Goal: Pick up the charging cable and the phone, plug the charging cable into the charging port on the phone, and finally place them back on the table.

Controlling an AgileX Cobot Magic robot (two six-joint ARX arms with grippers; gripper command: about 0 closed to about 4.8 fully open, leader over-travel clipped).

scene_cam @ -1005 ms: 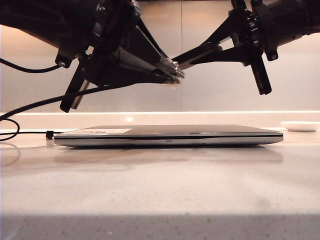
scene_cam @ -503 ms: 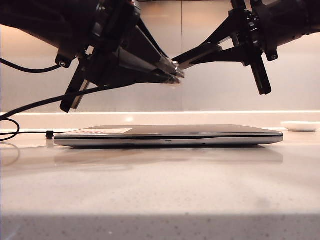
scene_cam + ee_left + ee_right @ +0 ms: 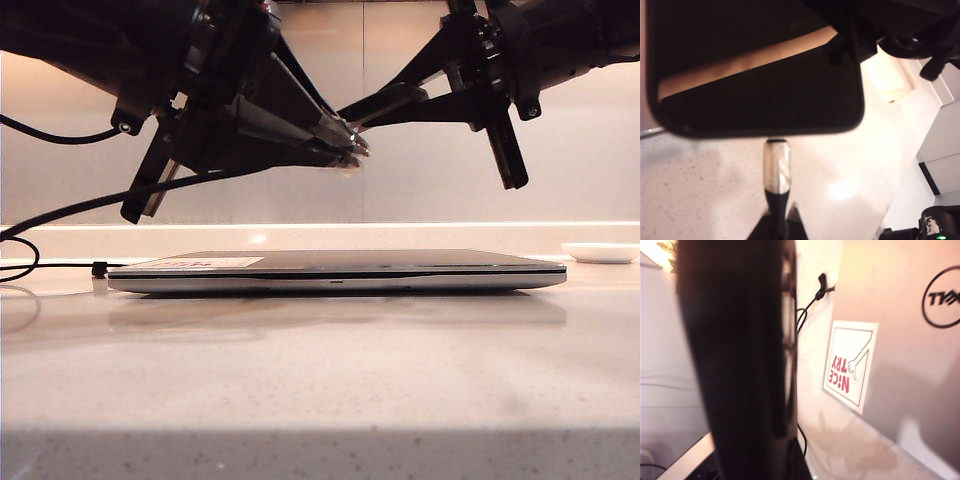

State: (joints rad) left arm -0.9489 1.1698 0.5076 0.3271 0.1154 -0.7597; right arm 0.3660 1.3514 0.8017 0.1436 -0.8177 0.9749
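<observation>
Above the laptop [image 3: 335, 270], the left gripper [image 3: 776, 220] pinches the charging cable [image 3: 776, 167] behind its stiff plug, cord trailing limp, while the right gripper [image 3: 375, 105] clamps the thin, slick, rigid phone [image 3: 755, 70] by its flat faces.

A wide flat silver-and-dark laptop [image 3: 335, 270] lies on the pale speckled glossy table [image 3: 320, 390]. Above it, the thin flat black phone [image 3: 385, 105] is right of the thin black charging cable's silvery plug [image 3: 350, 145], meeting it. A small white dish [image 3: 600, 252] sits at the far right.
</observation>
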